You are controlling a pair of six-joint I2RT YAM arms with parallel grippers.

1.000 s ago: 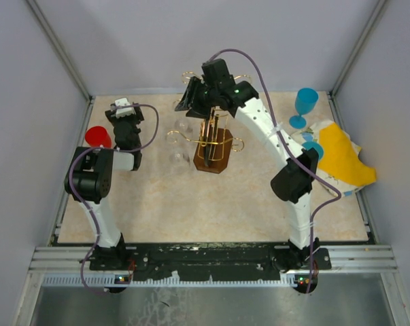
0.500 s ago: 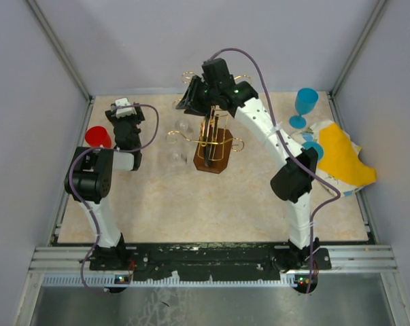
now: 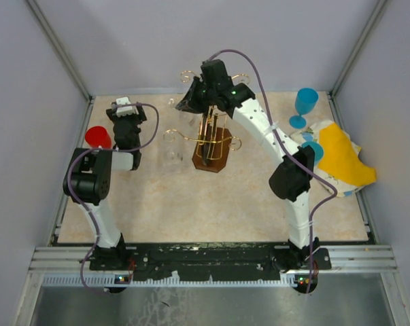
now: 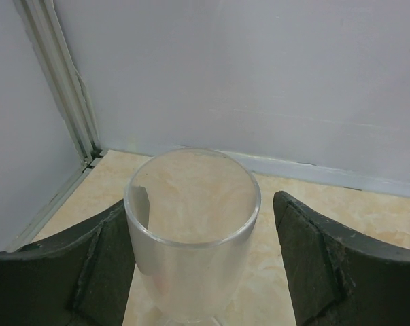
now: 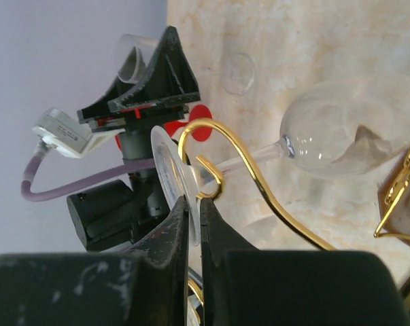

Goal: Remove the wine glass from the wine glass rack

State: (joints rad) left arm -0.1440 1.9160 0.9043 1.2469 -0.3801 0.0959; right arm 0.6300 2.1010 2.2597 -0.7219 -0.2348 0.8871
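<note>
The wine glass point(image 5: 334, 132) you were after lay tilted on its side in the right half of the right wrist frame. Its stem ran through a curled gold hook point(image 5: 211, 163) of the one rack point(image 3: 211, 146), which stood at upper centre of the overhead frame. Your right pincer point(image 5: 194, 204) was nearly closed, its fingers pinching the flat foot of that glass just beside the hook.

I counted two clear glasses:
- the wine glass on the hook
- a second glass point(image 4: 191, 251), between the fingers of your left pincer point(image 4: 199, 204), its foot and a bit of stem showing near the top of the right wrist frame

Your left pincer stood wide around its glass, with a gap on one side; whether the other finger touched it I could not tell.

Further out on the table point(image 3: 191, 210) you had one red cup point(image 3: 96, 136) at the left edge. At the right were one blue goblet point(image 3: 304, 103), another blue cup point(image 3: 312, 148) partly hidden, and one yellow cloth point(image 3: 344, 159).
</note>
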